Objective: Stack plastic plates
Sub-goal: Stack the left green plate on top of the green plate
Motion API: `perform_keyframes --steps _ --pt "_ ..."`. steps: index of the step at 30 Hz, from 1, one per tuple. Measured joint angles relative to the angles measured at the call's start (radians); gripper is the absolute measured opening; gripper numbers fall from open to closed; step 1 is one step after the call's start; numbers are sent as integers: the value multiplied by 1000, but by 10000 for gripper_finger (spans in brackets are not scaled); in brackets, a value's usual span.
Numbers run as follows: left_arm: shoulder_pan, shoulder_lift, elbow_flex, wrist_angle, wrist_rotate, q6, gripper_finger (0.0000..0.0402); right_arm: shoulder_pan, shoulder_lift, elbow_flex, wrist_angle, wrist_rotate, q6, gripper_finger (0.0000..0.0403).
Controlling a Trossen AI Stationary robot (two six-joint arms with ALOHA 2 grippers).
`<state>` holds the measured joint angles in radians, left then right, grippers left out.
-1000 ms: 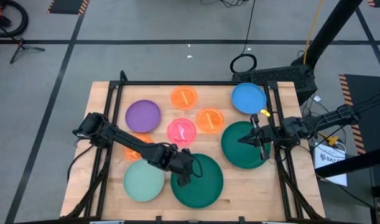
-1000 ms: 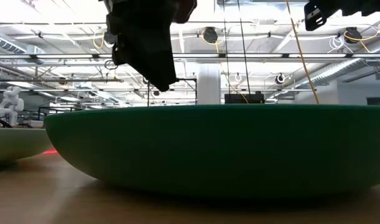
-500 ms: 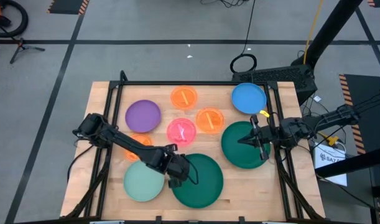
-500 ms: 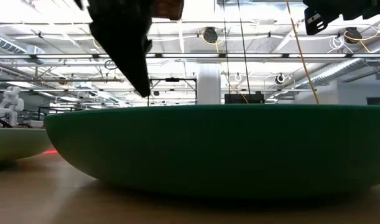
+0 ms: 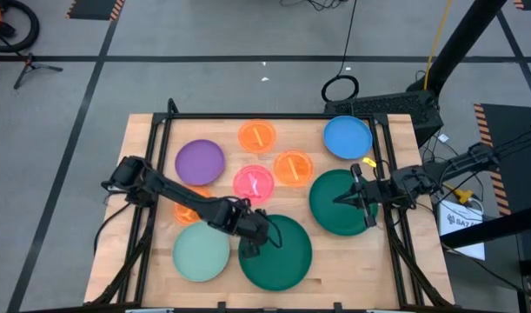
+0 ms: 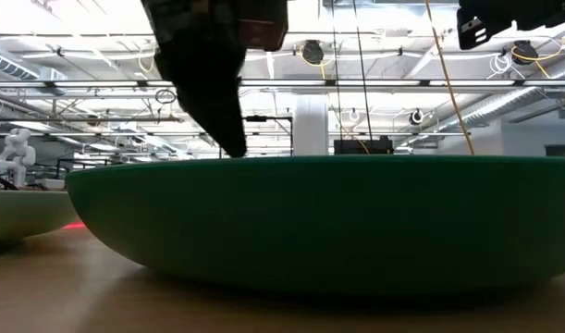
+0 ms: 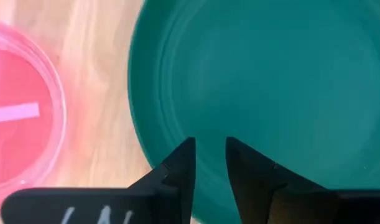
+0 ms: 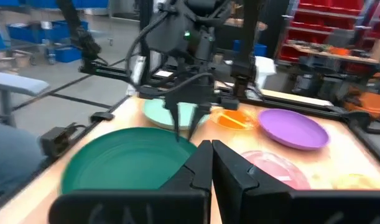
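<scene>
— Where are the plates?
— All on the desk point(image 5: 152, 261). Near green plate point(image 5: 278, 254) under the left tool point(image 5: 250, 249), fingers narrowly parted, holding nothing. Right green plate point(image 5: 336, 202) under the closed right tool point(image 5: 344, 197).

A wooden table point(image 5: 152, 261) stands on grey floor point(image 5: 204, 35) marked with black lines.

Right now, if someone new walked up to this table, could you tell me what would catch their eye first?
Probably the bright plates spread over the wooden table, above all the two big dark green plates: one near the front middle, one toward the right. Next, the left gripper, fingers slightly apart, poised over the front green plate's rim, while the right gripper waits shut above the other.
</scene>
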<state>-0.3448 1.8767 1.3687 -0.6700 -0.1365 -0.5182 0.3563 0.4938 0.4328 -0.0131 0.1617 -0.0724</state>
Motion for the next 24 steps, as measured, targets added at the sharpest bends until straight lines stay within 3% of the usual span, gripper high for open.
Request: perform_keyframes --steps 5,19,24 --pt "36 -17 0 -82 9 -8 75 14 0 0 -1 -1 7 2" --pt "87 -52 -3 -59 40 54 6 66 0 0 -41 26 29 2" --pt "59 -173 -181 185 39 44 5 87 0 0 -67 26 60 2"
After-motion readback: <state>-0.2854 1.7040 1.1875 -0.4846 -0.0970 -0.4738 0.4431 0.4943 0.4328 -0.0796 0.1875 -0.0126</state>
